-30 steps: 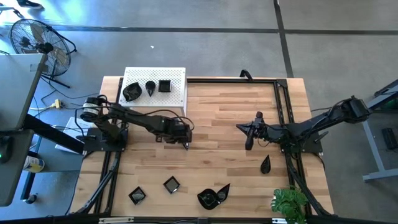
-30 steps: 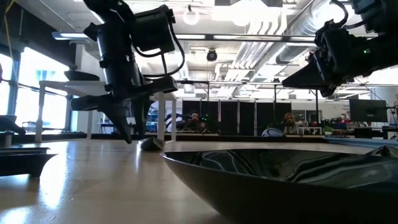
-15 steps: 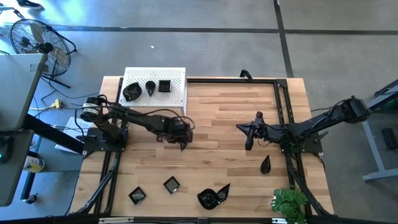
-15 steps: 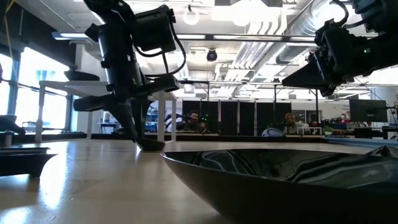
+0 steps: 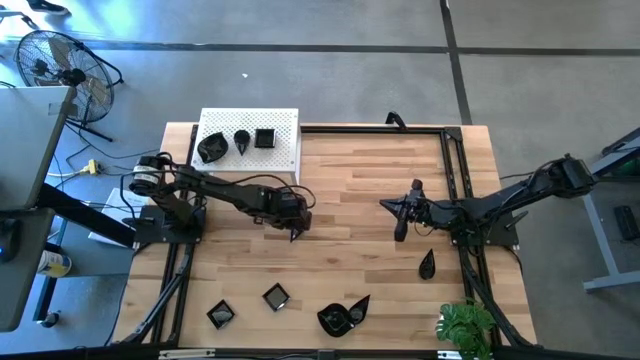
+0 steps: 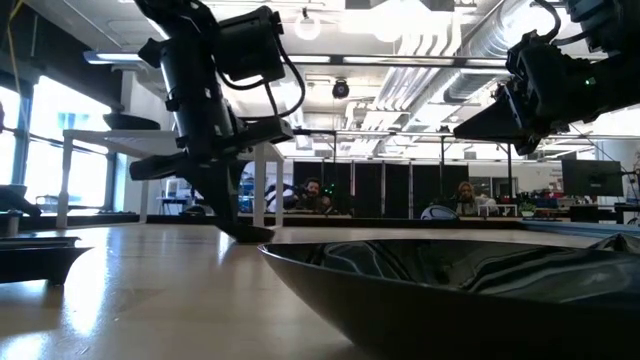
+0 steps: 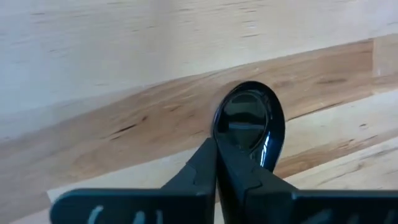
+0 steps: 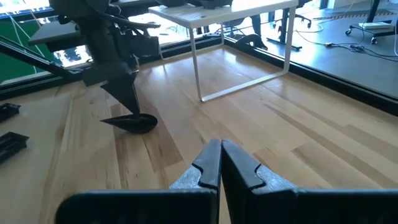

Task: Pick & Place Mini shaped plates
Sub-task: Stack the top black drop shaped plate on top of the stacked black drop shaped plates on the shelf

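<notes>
A small glossy black teardrop plate (image 7: pixel 250 118) lies on the wooden table near its middle, also seen as the plate (image 8: pixel 132 124) in the right wrist view. My left gripper (image 5: pixel 296 233) stands over it, pointing steeply down, shut on its rim. My right gripper (image 5: pixel 400 232) hangs shut and empty right of centre, its fingers (image 8: pixel 210 163) pointing level toward the left arm. Three black plates (image 5: pixel 242 140) sit on the white perforated stand (image 5: pixel 285 125) at the far left. Several more plates (image 5: pixel 276 296) lie along the near edge. My left gripper pinches the plate's rim (image 7: pixel 217 127) at its narrower end between the two fingers, one finger over the dish's hollow and one outside it. The fingers (image 8: pixel 130 99) come from above, slanting down. The plate rests with its underside on the table.
A larger wavy black dish (image 6: pixel 450 290) fills the low view's foreground, the same dish (image 5: pixel 340 318) at the near edge. One teardrop plate (image 5: pixel 427 264) lies near the right arm. A green plant (image 5: pixel 465 325) stands at the near right corner. A black frame rail (image 5: pixel 450 170) runs along the right.
My left gripper has shut: its fingertips stood apart around the plate a second ago and now meet on its rim. The wrist has rolled a little. The plate has stayed on the table. My right arm has kept still.
</notes>
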